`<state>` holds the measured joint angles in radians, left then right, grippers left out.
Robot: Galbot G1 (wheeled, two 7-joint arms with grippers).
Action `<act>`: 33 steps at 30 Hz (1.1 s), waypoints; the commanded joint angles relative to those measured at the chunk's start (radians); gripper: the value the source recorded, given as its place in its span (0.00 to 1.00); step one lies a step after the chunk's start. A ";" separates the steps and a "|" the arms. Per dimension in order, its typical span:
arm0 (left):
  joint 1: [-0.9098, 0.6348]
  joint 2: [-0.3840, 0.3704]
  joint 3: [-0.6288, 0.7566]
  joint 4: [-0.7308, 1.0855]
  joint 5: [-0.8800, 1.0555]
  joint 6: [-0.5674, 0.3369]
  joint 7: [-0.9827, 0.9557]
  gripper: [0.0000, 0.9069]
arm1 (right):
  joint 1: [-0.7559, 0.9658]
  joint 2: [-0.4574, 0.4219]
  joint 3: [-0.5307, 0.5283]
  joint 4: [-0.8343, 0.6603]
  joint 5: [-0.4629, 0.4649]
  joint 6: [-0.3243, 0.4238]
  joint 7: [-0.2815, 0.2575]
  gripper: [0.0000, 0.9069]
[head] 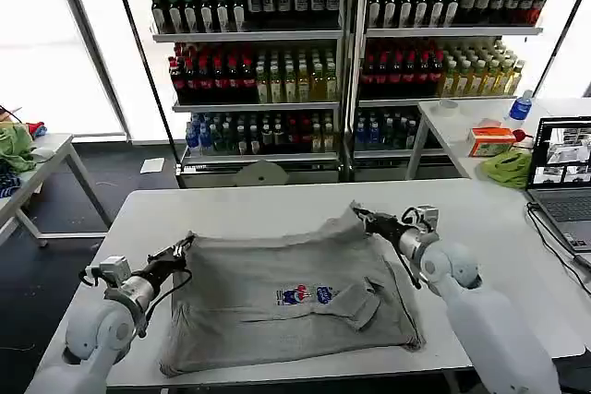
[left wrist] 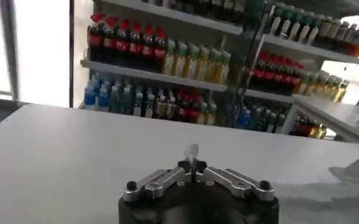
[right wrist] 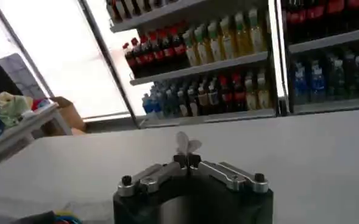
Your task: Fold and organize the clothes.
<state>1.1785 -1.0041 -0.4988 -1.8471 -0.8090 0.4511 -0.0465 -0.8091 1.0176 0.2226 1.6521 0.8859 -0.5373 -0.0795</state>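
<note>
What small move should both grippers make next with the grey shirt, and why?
Probably lift together and carry the far edge toward the near hem. The left gripper and right gripper are each shut on a far corner of the grey shirt, which lies spread, still wrinkled, on the white table.
</note>
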 commanded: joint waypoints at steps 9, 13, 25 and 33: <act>0.349 -0.038 -0.113 -0.311 0.032 0.018 0.006 0.01 | -0.488 -0.095 0.274 0.403 0.085 0.012 0.095 0.00; 0.405 -0.060 -0.122 -0.334 0.069 0.017 0.014 0.01 | -0.601 -0.103 0.336 0.450 0.100 0.031 0.106 0.00; 0.568 -0.087 -0.135 -0.353 0.191 0.006 0.028 0.01 | -0.788 -0.089 0.339 0.496 -0.065 0.139 0.107 0.00; 0.621 -0.131 -0.131 -0.352 0.369 0.002 0.059 1.00 | -0.777 -0.080 0.325 0.489 -0.177 0.200 0.112 1.00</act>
<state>1.6841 -1.0982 -0.6245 -2.1672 -0.6086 0.4579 -0.0067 -1.4963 0.9345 0.5333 2.1096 0.8318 -0.4107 0.0302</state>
